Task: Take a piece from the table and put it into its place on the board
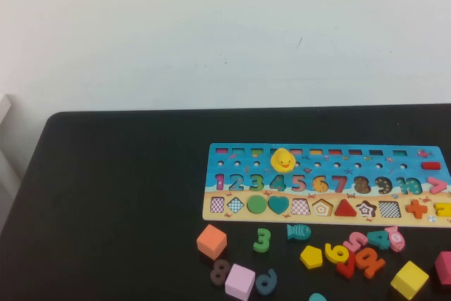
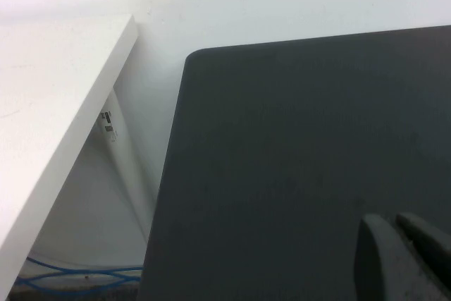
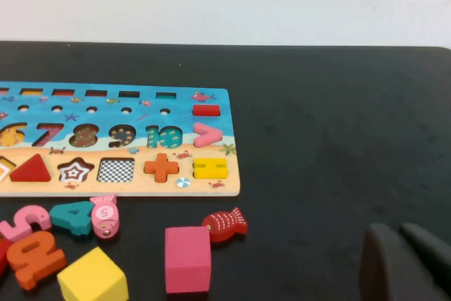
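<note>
Looks like a bare test room or lab: a plain white wall (image 1: 211,33) behind a matte black table (image 1: 106,209), a white shelf (image 2: 49,118) beside it with blue cables (image 2: 77,280) underneath, and a children's puzzle board (image 1: 324,185) laid out.

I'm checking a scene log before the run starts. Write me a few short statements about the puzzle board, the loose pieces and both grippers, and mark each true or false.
1. The small flat yellow wooden pentagon lies on the black table, in front of the long wooden puzzle board. True.
2. The pentagon-shaped recess in the board's tan strip is already filled. False: its patterned floor shows, nothing in it.
3. A red triangle sits in the board right beside that recess. True.
4. The left gripper holds an orange cube. False: it is shut on nothing, over bare table.
5. The right gripper rests on the board. False: it is over the table, apart from the board.
</note>
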Available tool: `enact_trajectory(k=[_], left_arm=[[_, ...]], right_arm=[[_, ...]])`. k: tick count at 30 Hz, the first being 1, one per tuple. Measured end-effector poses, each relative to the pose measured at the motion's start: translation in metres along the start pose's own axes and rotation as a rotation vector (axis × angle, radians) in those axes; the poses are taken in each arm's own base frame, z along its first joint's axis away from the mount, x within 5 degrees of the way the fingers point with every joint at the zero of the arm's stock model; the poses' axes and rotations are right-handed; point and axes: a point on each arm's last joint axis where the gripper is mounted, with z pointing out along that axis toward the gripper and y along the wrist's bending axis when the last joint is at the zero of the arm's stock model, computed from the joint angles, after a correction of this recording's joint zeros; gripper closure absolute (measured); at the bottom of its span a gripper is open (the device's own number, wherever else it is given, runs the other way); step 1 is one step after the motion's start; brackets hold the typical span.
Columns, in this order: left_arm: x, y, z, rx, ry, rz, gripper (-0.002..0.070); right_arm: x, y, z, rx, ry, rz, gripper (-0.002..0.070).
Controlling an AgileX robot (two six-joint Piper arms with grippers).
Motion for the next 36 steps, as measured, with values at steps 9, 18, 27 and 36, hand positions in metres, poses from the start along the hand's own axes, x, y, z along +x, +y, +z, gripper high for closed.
enact_trajectory(k=[9,18,27,36], left_arm=[[0.0,0.0,0.0,0.0,0.0,0.0,0.0678],[0.0,0.0,0.0,-0.001,0.002,0.021,0.0676],[-0.004,-0.004,0.0,0.049,-0.042,-0.153,0.0677],[-0.021,-0.012,-0.003,0.229,-0.155,-0.936,0.0676]], right_arm=[[0.0,0.0,0.0,0.0,0.0,0.0,0.0657],[0.0,0.0,0.0,0.0,0.0,0.0,0.0657],[0.0,0.0,0.0,0.0,0.0,0.0,0.0657],[0.0,0.0,0.0,0.0,0.0,0.0,0.0657]])
